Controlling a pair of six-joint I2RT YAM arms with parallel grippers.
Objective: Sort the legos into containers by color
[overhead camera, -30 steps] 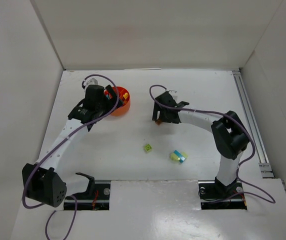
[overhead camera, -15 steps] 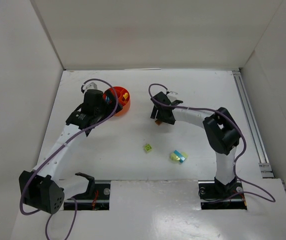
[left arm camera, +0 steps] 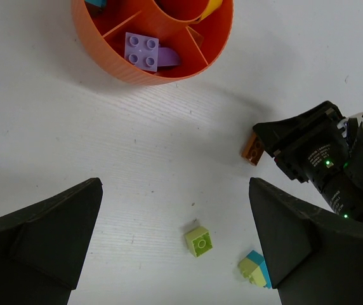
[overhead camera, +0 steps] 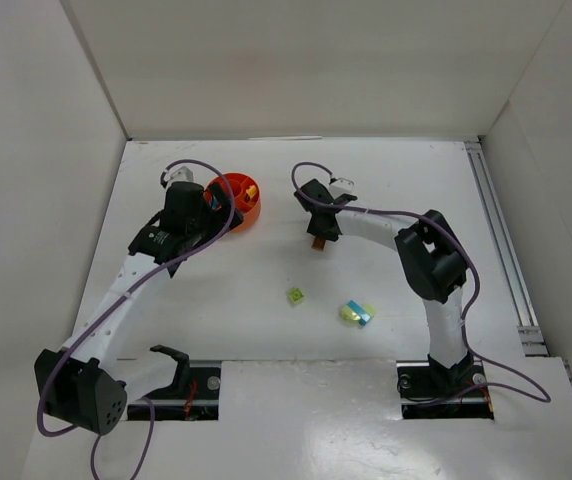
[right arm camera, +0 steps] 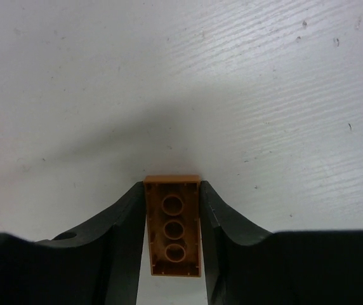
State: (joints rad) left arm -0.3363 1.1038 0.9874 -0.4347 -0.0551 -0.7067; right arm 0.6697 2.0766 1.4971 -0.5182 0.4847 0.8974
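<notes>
White table [overhead camera: 256, 325]: right gripper [right arm camera: 172, 190], pinching brown brick [right arm camera: 172, 232], has come down and only just closed on it at the table; not yet carried to dish. Left gripper [left arm camera: 174, 190] spread, empty, near dish.

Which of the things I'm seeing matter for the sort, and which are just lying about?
Job: dish; purple brick in it; brown brick in the right gripper; lime brick and pale yellow-cyan pair on the table.
Lying about: purple cables; side rail; black hook at the near edge.
</notes>
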